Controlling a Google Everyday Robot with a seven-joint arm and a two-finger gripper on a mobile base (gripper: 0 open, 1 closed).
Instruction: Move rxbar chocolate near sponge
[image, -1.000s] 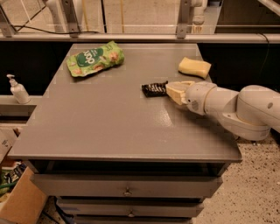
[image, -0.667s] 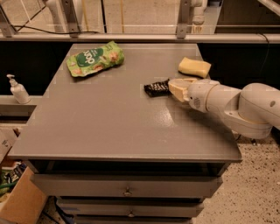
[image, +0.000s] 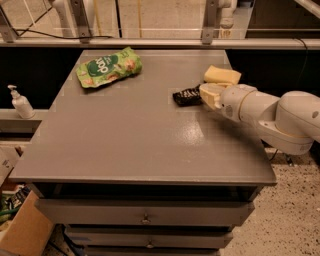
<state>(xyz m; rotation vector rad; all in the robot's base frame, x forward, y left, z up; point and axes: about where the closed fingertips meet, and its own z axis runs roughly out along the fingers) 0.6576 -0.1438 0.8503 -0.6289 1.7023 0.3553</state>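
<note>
Metal rail posts and a pale floor run behind a grey, flat-topped table (image: 140, 145) with drawers (image: 145, 215) below it, and everything the task concerns sits in its far right quarter. The robot's white arm reaches in from the right edge, and its hand (image: 206, 95), with cream-yellow tips, is low over the table, just in front of the sponge (image: 222, 75), a pale yellow thick block with wavy sides lying near the far right corner. The rxbar chocolate (image: 186, 96), a small flat black rectangular wrapper with white lettering, juts out to the left of the hand. Its right end disappears between the tips, so the hand looks pinched shut on that end. Whether the bar's free end rests on the table or is lifted just off it cannot be told. The bar is already near the sponge but not touching it, with the hand lying between the two. The carrying part of the task therefore looks largely done. What appears to be left is to set the bar down flat, let it go, and draw the arm away without dragging the wrapper or nudging the sponge. A larger green snack pouch (image: 109, 67) lies well apart at the far left, and a white pump bottle (image: 21, 102) stands off the table on the left.
</note>
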